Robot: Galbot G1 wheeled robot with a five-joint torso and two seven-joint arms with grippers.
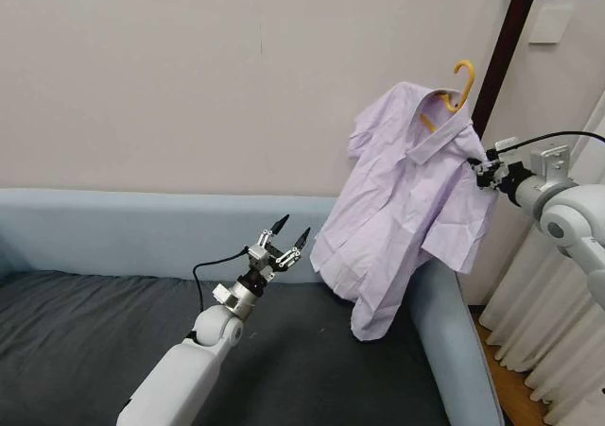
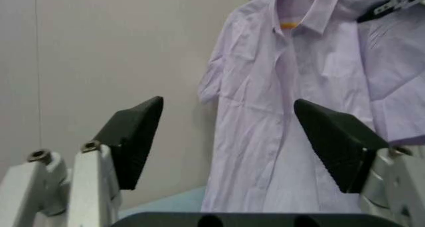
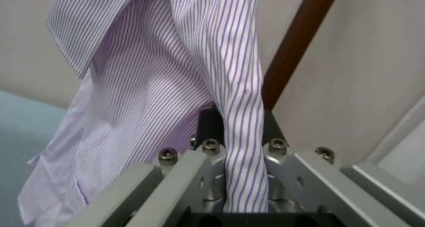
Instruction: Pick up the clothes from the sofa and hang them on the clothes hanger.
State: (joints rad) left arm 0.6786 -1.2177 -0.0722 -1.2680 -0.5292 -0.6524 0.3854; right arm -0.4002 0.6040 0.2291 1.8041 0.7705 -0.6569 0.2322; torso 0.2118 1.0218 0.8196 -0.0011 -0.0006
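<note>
Shirt [image 1: 406, 209] is off the sofa [image 1: 85, 228], on the yellow hanger [image 1: 461, 78], up at far right. Right end effector [image 1: 484, 171] is clamped on a fold of shirt fabric near the shoulder. Left end effector [image 1: 291, 230] has its fingers apart and empty, above the seat, left of the hem.

Judged: hanging step. Next move needs the hook carried over a rail.

Rail is cut off above the dark post [image 1: 506, 48]. Cannot tell whether the hook rests on anything.

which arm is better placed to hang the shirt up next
Right, probably. The right gripper is shut on the shirt, which hangs on a yellow hanger beside the dark pole; the left gripper is open over the sofa, apart from the shirt.
</note>
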